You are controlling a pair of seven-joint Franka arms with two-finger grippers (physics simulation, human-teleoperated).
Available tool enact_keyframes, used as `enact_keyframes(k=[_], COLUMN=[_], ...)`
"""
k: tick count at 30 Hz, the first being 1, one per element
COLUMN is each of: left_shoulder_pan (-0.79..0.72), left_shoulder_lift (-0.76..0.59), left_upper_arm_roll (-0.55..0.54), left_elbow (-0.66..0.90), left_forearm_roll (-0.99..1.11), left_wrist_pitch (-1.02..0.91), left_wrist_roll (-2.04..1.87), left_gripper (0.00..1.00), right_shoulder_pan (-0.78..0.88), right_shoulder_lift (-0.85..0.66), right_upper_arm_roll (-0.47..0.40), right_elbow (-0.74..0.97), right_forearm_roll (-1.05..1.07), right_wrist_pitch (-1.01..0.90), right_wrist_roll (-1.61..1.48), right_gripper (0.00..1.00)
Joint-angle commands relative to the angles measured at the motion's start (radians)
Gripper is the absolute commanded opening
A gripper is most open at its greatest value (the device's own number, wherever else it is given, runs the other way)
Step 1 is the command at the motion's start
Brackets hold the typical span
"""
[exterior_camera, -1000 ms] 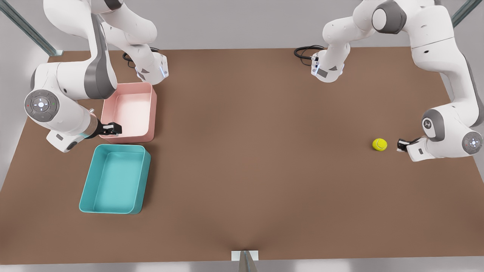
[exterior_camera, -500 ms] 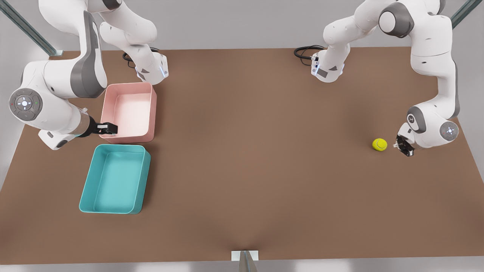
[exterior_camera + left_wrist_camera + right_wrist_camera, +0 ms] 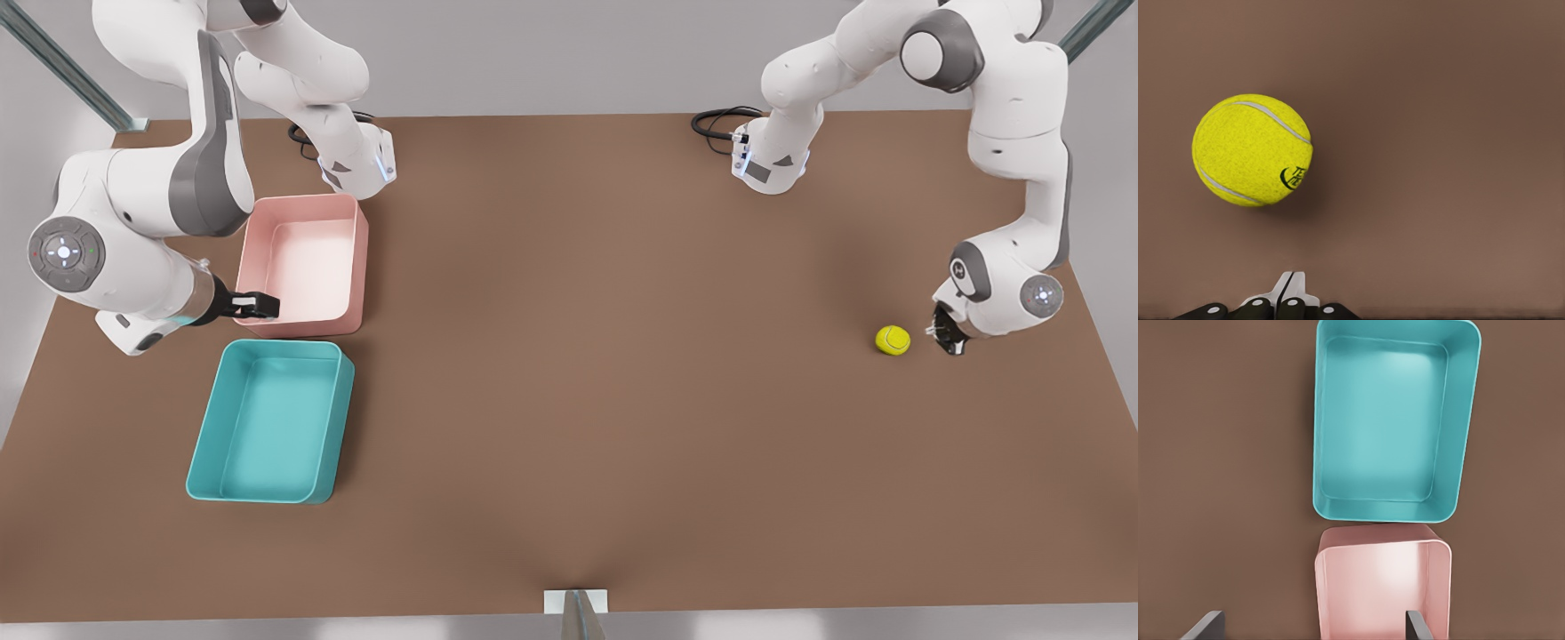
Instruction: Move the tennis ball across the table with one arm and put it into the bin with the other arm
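Note:
The tennis ball (image 3: 893, 340) rests on the brown table (image 3: 622, 356) near the front view's right; up close it is yellow-green with a white seam (image 3: 1251, 150). My left gripper (image 3: 948, 339) points down just right of the ball, apart from it, fingers shut together (image 3: 1290, 279) and holding nothing. The teal bin (image 3: 206, 418) sits at the front view's left, seen from above by the right wrist (image 3: 1317, 420). My right gripper (image 3: 263, 307) hovers over the near end of the pink tray, open (image 3: 1313, 617), with nothing between its fingers.
The pink tray (image 3: 360, 258) stands directly behind the teal bin, almost touching it (image 3: 1318, 580). Both arm bases (image 3: 356, 169) (image 3: 769, 164) are mounted at the table's far edge, with a black cable (image 3: 716, 120) by the right one. A wide stretch of brown tabletop separates ball and bins.
The left arm has folded up and turned its gripper from lying low and level to pointing down beside the ball. The ball has stayed put. The right arm shifted slightly near the pink tray.

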Motion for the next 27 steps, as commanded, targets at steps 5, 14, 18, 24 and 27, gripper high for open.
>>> enact_keyframes(k=[5,14,18,24,27], left_shoulder_pan=[-0.007,-0.041,-0.024,-0.189,-0.337], left_shoulder_lift=[-0.003,-0.025,-0.03,-0.096,-0.045], left_upper_arm_roll=[-0.002,-0.415,-0.384,-0.389,-0.384], left_elbow=[0.0,0.1,0.115,0.575,1.068], left_forearm_roll=[-0.005,-0.237,-0.276,-0.143,-0.173], left_wrist_pitch=[0.078,-0.294,-0.299,-0.945,-1.371], left_wrist_roll=[0.17,-1.254,-1.404,-1.976,-2.258], left_gripper=[0.21,0.21,0.21,0.21,0.21], right_shoulder_pan=[0.002,0.009,0.011,0.058,0.152], right_shoulder_lift=[0.0,0.002,0.003,0.086,0.157], right_upper_arm_roll=[0.001,0.003,0.004,0.004,0.004], right_elbow=[-0.001,-0.006,-0.007,0.008,0.025], right_forearm_roll=[0.001,0.001,0.001,0.014,0.021], right_wrist_pitch=[0.0,0.0,-0.002,0.099,0.236], right_wrist_roll=[0.019,0.019,0.019,0.027,0.171], right_gripper=[1.0,1.0,1.0,1.0,1.0])
